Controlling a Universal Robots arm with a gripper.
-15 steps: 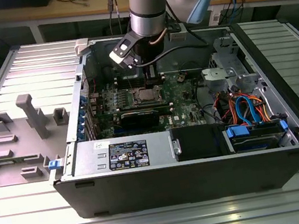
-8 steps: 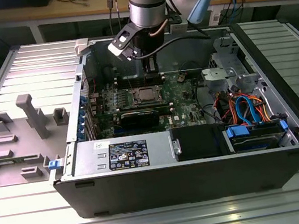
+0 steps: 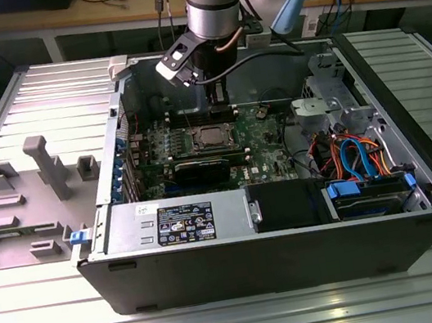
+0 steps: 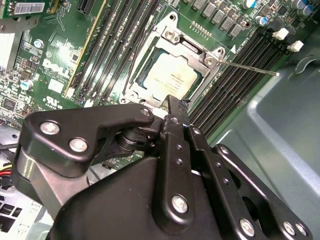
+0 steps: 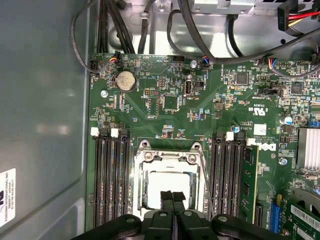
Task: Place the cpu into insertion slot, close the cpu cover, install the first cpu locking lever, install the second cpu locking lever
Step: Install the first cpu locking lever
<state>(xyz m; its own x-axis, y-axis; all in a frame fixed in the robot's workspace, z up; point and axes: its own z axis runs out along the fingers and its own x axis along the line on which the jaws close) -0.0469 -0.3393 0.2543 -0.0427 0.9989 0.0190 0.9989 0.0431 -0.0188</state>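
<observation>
We are holding gripper [image 5: 173,196], fingers together, over cpu cover [image 5: 141,172]; cpu [image 5: 169,181] lying beneath; memory slots [image 5: 109,175] crowding both sides; printed label [image 5: 6,197] on case wall [image 5: 45,100].

Your pincer [image 5: 172,196], its fingers pressed together, hangs right over the insertion slot [image 5: 142,172], and the air straight above that socket is open. On both flanks you have rows of memory slots [image 5: 107,180] running close alongside. In the second wrist view a thin locking lever [image 4: 249,68] juts from the socket's corner across those slots toward the grey case wall [image 4: 280,130], barring any sideways sweep there. In the exterior view an upright memory module walls off the socket's near side, while cables [image 3: 347,152] and the drive cage [image 3: 322,77] crowd the exterior view's right. Your free way is upward, through the case's open side.
</observation>
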